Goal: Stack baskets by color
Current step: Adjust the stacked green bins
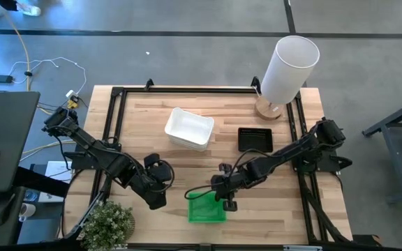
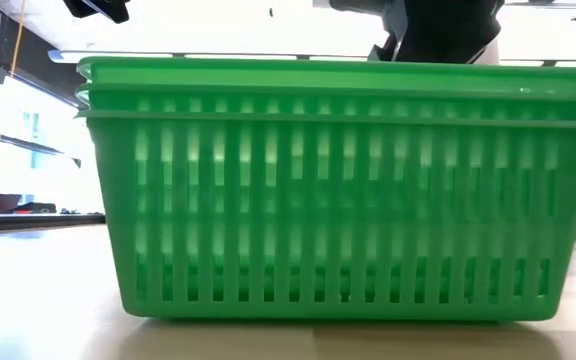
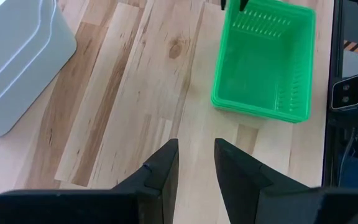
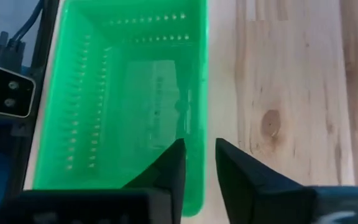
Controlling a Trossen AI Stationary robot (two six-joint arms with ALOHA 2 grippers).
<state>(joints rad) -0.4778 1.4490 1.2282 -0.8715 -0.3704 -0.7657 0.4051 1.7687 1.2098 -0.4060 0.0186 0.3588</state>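
The right claw [image 4: 199,163], fingers narrowly parted, straddles the far wall of the bright green slotted plastic baskets [image 4: 129,93]; the left claw [image 3: 196,163], also narrowly parted, holds nothing.

A robotics lab: wooden bench [image 1: 152,132] in a black frame [image 1: 114,104], bare concrete floor [image 1: 187,49] (loose cables [image 1: 47,66] trailing).

Bright green baskets [image 1: 206,208] with slotted sides, white baskets [image 1: 188,127], black basket [image 1: 255,139]. Table [image 1: 152,118] is pale wood grain; both tools dark.
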